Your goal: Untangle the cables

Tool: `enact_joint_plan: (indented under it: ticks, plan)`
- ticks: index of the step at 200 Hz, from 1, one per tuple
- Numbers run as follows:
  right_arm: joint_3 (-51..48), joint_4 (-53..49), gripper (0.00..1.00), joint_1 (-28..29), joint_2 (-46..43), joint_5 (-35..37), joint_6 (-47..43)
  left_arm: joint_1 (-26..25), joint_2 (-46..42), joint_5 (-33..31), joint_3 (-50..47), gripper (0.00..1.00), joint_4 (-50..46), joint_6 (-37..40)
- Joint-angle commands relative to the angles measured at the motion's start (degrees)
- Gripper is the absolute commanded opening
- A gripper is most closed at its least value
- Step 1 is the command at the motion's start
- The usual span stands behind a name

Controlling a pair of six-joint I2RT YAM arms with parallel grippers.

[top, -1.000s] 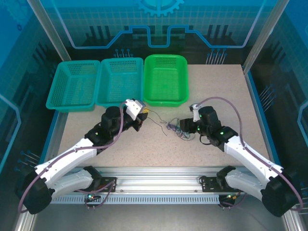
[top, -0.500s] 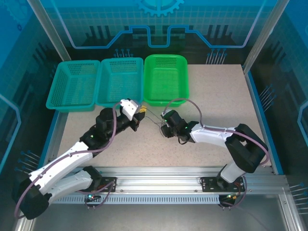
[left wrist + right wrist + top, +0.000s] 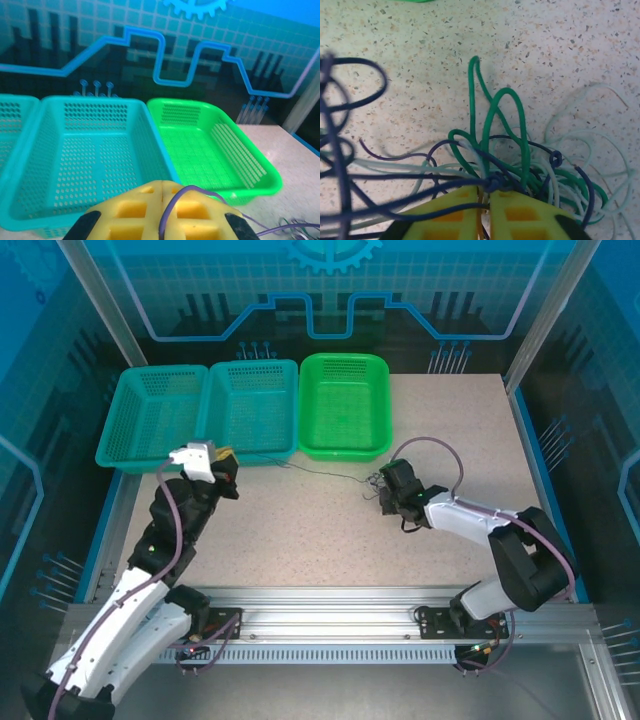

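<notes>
Your right gripper (image 3: 485, 205) now clamps the cables (image 3: 495, 181) while your left gripper (image 3: 162, 200), closed on one strand (image 3: 164, 220), pulls it away leftward, which starts the separation.

Place: a robotics lab test cell.
Enclosure: aluminium frame posts (image 3: 100, 302), blue panels (image 3: 330, 300) printed with gear and circuit motifs.
Bench: speckled table (image 3: 300, 530); left arm (image 3: 125, 585) and right arm (image 3: 465, 518) bolted to a metal rail (image 3: 330, 600).
Fittings: three perforated plastic baskets (image 3: 250, 410).

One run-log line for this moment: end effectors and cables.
left end effector: shut on cable strand | right end effector: shut on tangle | cable strand: runs across table to tangle
</notes>
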Motion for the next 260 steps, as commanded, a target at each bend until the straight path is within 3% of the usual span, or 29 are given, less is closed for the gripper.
enact_joint_plan:
  ticks: [1,16,37,53,86,115,135,185,198,206,214,224,232,260]
  plan:
    - [-0.6,-0.5,0.04,-0.5,-4.2,-2.7,-3.5,0.5,3.7,11.2,-2.6,0.0,4.1,-2.6]
    - [-0.7,-0.1,0.0,-0.7,-7.9,-2.8,-6.1,0.5,6.2,15.2,-5.0,0.0,7.6,-2.3]
    - [-0.2,-1.0,0.0,-2.2,-13.7,-4.8,-9.7,0.4,7.5,17.4,-9.2,0.31,12.9,-2.1]
    - [0.7,-2.5,0.0,-3.3,-17.8,-7.7,-12.5,0.3,7.3,18.1,-11.5,0.49,16.2,-2.0]
    - [2.9,-5.8,0.0,-3.9,-23.3,-15.4,-17.7,-0.8,7.8,24.5,-11.4,0.68,22.0,1.9]
    - [5.3,-8.6,0.0,-4.0,-25.0,-16.8,-17.2,-8.2,15.2,33.6,-4.4,0.73,21.2,9.5]
    - [6.0,-9.2,0.0,-3.9,-25.9,-18.2,-17.3,-13.9,23.7,35.4,1.2,0.74,20.4,12.5]
    - [6.3,-10.1,0.0,-3.6,-27.4,-24.0,-17.7,-16.2,44.4,35.4,11.1,0.78,29.0,9.8]
    - [6.1,-9.9,0.0,-3.4,-27.6,-24.5,-17.4,-16.2,48.0,35.5,12.8,0.75,31.8,8.8]
    - [6.0,-9.7,0.0,-3.4,-27.6,-24.3,-17.2,-16.2,49.8,35.5,13.5,0.67,33.4,7.8]
    - [5.9,-9.7,0.0,-3.4,-27.6,-23.6,-16.8,-16.2,50.9,35.5,13.9,0.51,35.0,7.1]
    - [5.9,-10.0,0.0,-3.4,-27.5,-21.4,-15.8,-16.2,51.1,35.2,13.4,0.17,36.8,6.1]
    - [5.8,-10.7,0.0,-3.4,-27.3,-18.1,-14.4,-16.2,50.5,34.3,12.4,0.0,38.4,5.5]
    - [4.6,-13.3,0.0,-5.7,-25.8,-6.5,-7.9,-16.1,45.8,29.6,9.2,0.0,36.3,5.9]
